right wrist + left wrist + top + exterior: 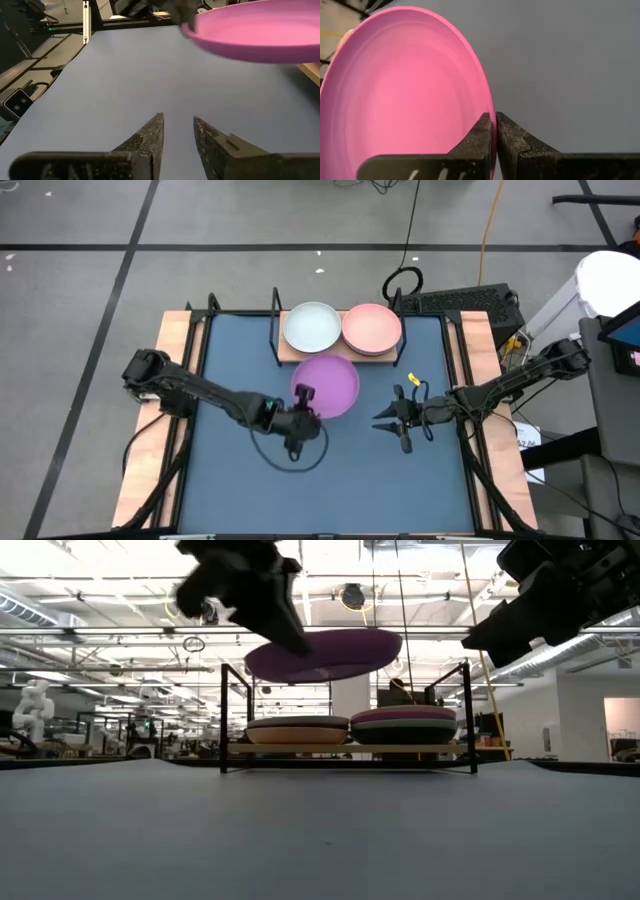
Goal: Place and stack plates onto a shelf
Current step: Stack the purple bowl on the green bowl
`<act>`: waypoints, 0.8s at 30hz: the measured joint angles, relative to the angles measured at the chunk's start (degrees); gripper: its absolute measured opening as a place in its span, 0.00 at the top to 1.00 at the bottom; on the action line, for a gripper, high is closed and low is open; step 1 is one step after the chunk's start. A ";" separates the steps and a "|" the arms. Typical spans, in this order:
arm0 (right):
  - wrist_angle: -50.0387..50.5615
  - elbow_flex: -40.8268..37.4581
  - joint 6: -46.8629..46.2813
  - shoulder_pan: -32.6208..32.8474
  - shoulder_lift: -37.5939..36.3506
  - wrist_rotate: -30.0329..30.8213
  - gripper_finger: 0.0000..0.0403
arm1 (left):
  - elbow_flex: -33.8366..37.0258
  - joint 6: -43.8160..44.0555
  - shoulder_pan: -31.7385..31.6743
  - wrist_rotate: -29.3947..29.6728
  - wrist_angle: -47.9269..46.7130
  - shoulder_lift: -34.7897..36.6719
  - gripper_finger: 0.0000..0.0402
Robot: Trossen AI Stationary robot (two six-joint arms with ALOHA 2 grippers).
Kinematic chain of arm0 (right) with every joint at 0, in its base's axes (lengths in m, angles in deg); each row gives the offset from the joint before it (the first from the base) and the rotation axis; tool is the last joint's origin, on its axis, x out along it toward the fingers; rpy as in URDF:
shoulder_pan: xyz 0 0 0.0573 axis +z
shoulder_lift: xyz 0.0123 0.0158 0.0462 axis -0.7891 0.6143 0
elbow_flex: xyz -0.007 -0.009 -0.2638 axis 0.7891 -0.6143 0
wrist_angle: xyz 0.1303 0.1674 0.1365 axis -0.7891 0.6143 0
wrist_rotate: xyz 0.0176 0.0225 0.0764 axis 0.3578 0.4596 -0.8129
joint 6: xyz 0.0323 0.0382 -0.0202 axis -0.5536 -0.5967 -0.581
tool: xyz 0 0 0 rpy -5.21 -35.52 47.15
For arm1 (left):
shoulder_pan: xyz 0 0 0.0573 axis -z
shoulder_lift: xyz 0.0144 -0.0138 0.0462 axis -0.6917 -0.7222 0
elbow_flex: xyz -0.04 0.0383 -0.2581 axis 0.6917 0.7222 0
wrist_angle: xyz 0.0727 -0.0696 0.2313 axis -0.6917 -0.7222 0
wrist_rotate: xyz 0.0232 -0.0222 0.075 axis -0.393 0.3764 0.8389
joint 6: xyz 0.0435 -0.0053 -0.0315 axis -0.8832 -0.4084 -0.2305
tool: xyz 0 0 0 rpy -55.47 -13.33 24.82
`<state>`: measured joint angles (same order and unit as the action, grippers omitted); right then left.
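The left gripper point(303, 402) is pinched tight on the near rim of a purple plate point(327, 385), its two fingers point(481, 137) meeting on the thin edge as the left wrist view shows. Holding by the rim leaves the underside free, so the plate can be set down flat on another one. From the table's middle the plate sits toward twelve o'clock, just short of the shelf point(395, 353). In the low view the plate point(325, 653) hangs in the air, tilted a little, higher than the two stacks and clear of the black wire frame point(226, 715); my guess is that this height is kept so it can pass over the frame's front bar.

On the shelf two stacks stand side by side, touching or nearly so: a pale green plate point(312, 328) tops the one at eleven o'clock, and a pink plate point(372, 327) tops the one at one o'clock. The low view shows one plate under the pale green one and more under the pink one, so most of the job looks done. The purple plate hangs between both stacks, slightly nearer the pale green one; which stack it is bound for I cannot tell.

The right gripper point(381, 423) waits well above the table at about three o'clock, fingers parted and holding nothing, pointing toward the middle and well clear of the carried plate.
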<state>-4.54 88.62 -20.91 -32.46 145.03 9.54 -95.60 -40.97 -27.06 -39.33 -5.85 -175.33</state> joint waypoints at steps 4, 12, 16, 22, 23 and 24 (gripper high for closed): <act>0.00 0.00 0.86 0.00 0.02 0.01 0.84 | -1.37 -3.46 -3.91 -0.04 -0.15 0.00 0.97; -0.45 0.02 5.04 1.05 0.02 -0.17 0.99 | -4.94 -7.32 -13.06 -3.87 -0.35 0.00 0.97; -0.46 0.02 6.12 1.27 0.02 -0.16 0.99 | -6.68 -7.54 -17.19 -5.28 -0.34 0.00 0.97; -0.46 0.02 7.54 1.25 0.02 -0.30 1.00 | -7.07 -4.87 -22.41 -6.34 -0.45 0.02 0.97; -0.46 0.02 7.54 1.22 0.02 -0.30 1.00 | -7.07 -4.48 -23.13 -6.47 -0.42 0.02 0.97; -0.46 0.02 7.54 1.22 0.02 -0.30 1.00 | -7.07 -4.15 -23.88 -6.94 -0.41 0.02 0.97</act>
<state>-4.99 88.64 -13.37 -31.24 145.05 9.25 -102.67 -45.12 -50.95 -46.27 -6.27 -175.30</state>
